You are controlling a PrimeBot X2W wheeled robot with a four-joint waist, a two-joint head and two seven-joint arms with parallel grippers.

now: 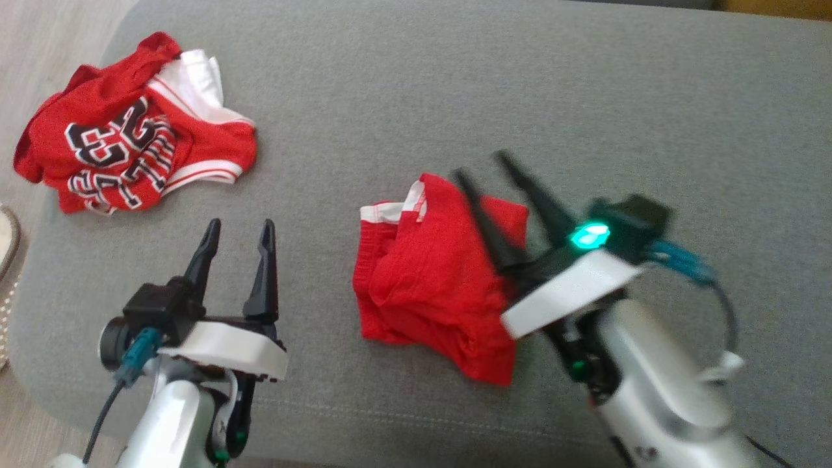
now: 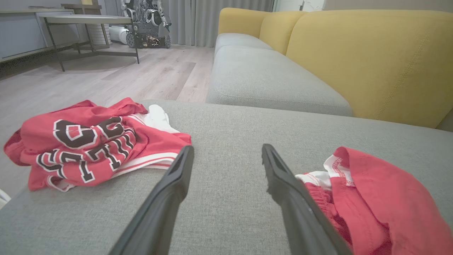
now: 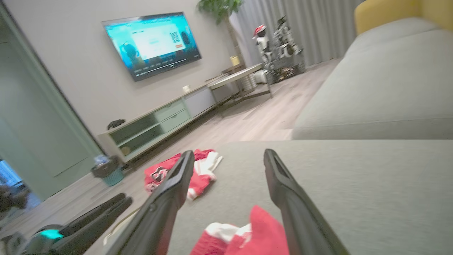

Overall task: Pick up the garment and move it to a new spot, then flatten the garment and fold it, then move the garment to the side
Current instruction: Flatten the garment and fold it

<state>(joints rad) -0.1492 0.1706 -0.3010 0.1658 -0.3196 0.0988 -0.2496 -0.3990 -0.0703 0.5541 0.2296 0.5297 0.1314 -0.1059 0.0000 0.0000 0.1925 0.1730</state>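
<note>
Your right gripper (image 1: 484, 168) hangs with its two long dark fingers spread apart, clamped on nothing. From the head view, one tapered finger crosses the upper right edge of the red garment (image 1: 422, 286), though you cannot tell whether it touches the cloth; the other points past it over bare upholstery. Your left gripper (image 1: 240, 226) is likewise parted, its matte black fingers poised over the grey cushion (image 1: 520, 78), apart from both pieces of cloth. The red garment lies near the middle of the cushion, a soft, crumpled heap of thin fabric folded over on itself, with a white-trimmed band showing at its upper left corner. The cushion is a coarse grey weave with a stitched seam along its near edge. At its far left corner, well apart, sits a bunched red jersey (image 1: 130, 156) with bold black, white-edged lettering and white stripes. Beyond, the left wrist view shows a mustard-yellow backrest (image 2: 371, 63) and pale wood floor (image 2: 106, 78)
</note>
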